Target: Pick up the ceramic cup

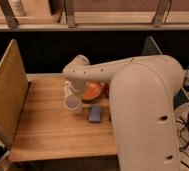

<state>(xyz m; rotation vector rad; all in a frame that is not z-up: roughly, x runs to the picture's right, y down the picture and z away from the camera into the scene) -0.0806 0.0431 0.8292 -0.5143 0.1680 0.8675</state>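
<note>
Small plain white ceramic cup sits mid-bench on the wooden slatted bench, nearer the far edge, just beside the shallow orange bowl. Gripper sits directly over the cup — cannot tell whether it has closed on it. A small blue-grey rectangular block lies just right of the cup. Step: grasp, likely. Next — a secure hold, then a straight lift clear of the bowl.

My arm is big, round and smooth white, with small dark holes, and my gripper sits at its thin end
</note>
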